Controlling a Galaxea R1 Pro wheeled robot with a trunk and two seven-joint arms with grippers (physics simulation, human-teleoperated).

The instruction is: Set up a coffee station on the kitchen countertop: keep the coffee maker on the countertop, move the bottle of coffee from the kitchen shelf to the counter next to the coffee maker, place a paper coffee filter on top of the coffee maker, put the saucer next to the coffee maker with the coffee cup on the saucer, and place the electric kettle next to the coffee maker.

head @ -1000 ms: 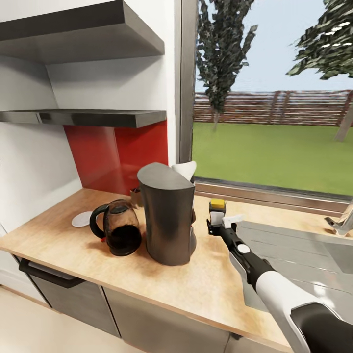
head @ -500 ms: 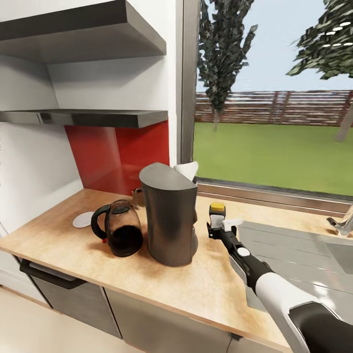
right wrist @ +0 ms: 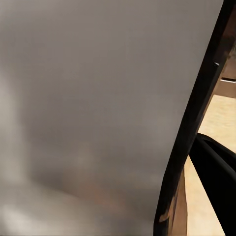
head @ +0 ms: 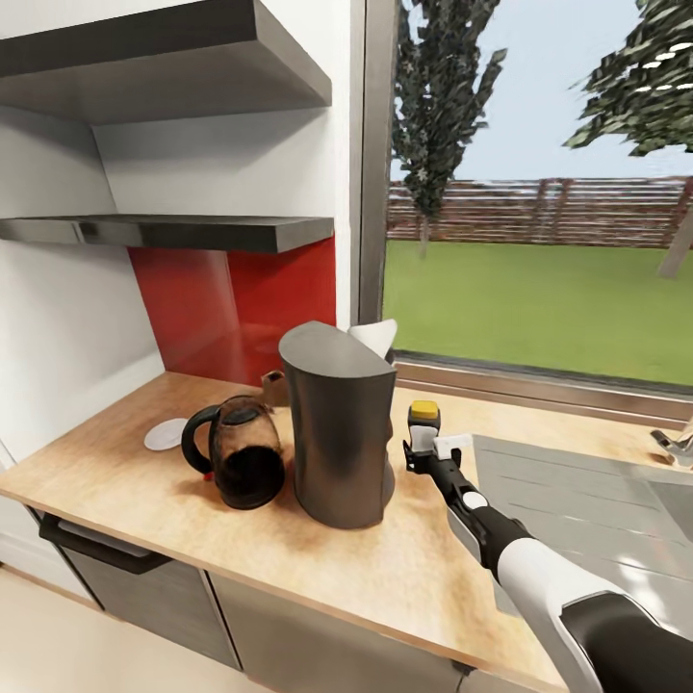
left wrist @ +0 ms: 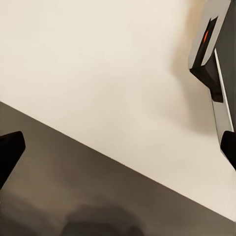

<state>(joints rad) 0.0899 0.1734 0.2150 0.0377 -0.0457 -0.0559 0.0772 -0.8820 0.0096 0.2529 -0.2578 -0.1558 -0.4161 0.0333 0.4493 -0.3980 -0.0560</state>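
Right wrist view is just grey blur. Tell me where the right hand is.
Observer: In the head view the right hand is at a yellow-capped bottle, just right of the coffee maker.
Operator: Say what stands on the maker's other side.
Observer: A glass electric kettle, close at its left.
Operator: Report the left hand.
Observer: Its wrist view shows the left hand open, fingertips far apart, nothing between them.

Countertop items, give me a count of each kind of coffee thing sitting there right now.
Coffee maker: 1
Kettle: 1
Saucer: 1
Paper filter: 1
Yellow-capped bottle: 0
Total: 4
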